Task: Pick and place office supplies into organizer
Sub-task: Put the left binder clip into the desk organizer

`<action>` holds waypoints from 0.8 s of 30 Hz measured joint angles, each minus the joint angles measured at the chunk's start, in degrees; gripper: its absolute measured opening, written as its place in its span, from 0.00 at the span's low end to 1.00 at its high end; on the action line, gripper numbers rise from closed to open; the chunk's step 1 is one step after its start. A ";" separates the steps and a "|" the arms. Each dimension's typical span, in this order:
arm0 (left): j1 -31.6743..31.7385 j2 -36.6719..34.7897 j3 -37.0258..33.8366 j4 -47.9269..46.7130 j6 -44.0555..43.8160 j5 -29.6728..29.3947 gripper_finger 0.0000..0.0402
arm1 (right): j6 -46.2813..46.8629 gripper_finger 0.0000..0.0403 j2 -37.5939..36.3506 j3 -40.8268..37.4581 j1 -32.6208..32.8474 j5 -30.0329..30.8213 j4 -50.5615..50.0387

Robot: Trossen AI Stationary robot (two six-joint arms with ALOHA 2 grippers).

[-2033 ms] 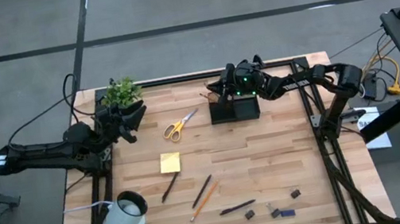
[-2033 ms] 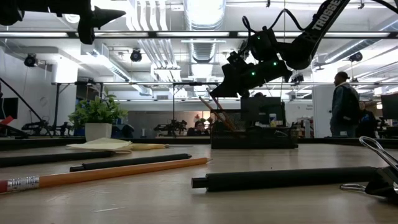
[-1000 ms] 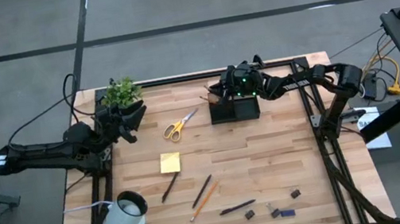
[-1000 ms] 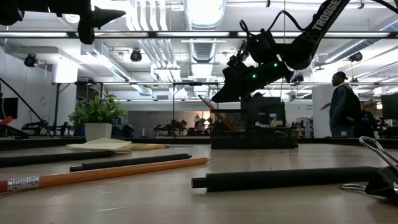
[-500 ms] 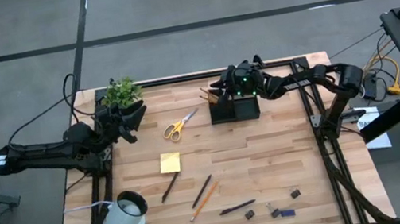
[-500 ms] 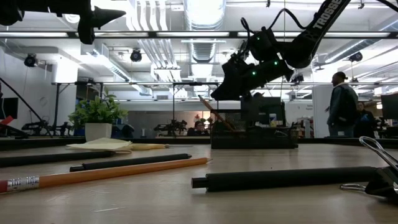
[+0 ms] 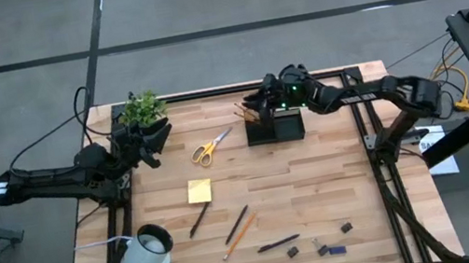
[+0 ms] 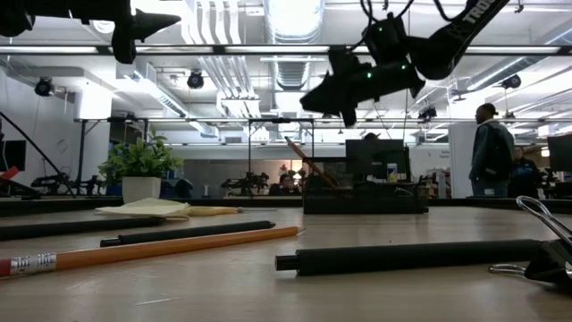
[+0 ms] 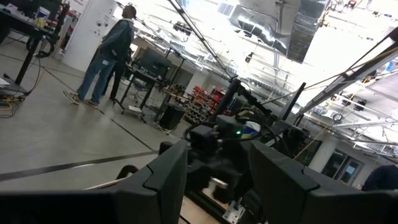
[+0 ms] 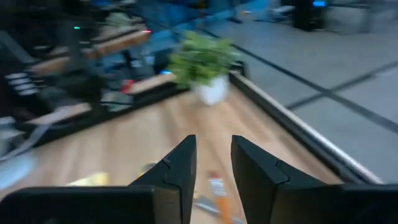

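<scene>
Left tool (image 7: pixel 158 136): parked at the bench's (image 7: pixel 337 181) left rim beside the plant (image 7: pixel 142 108), fingers (image 9: pixel 163 180) spread apart, nothing between them. Mug (image 7: pixel 143 253): on its side at the near left corner, contents not visible. Loose on the bench: scissors (image 7: pixel 210 146), sticky pad (image 7: pixel 199 191), dark pen (image 7: pixel 198 219), pencil pair (image 7: pixel 239 228), another pen (image 7: pixel 279 243), small dark bits (image 7: pixel 332 250). Organizer (image 7: pixel 274 125): at the far edge, orange pencils (image 7: pixel 244 113) leaning in its left compartment. Right tool (image 7: pixel 272 93): above the organizer, fingers (image 10: pixel 177 171) parted, gripping nothing. Compared with a second ago: right tool lifted higher and clear of the pencils; left tool unmoved.
</scene>
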 joint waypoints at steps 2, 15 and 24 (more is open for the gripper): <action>0.02 0.00 0.00 0.00 0.00 0.00 0.39 | -0.40 0.21 -1.29 0.00 0.88 -2.30 -0.82; 0.02 0.00 0.00 0.00 0.04 -0.46 0.39 | -3.49 0.19 -11.96 0.00 8.36 -2.52 -17.89; 0.04 0.00 0.00 -0.02 0.04 -1.12 0.39 | -3.88 0.21 -15.79 0.00 15.35 1.37 -25.33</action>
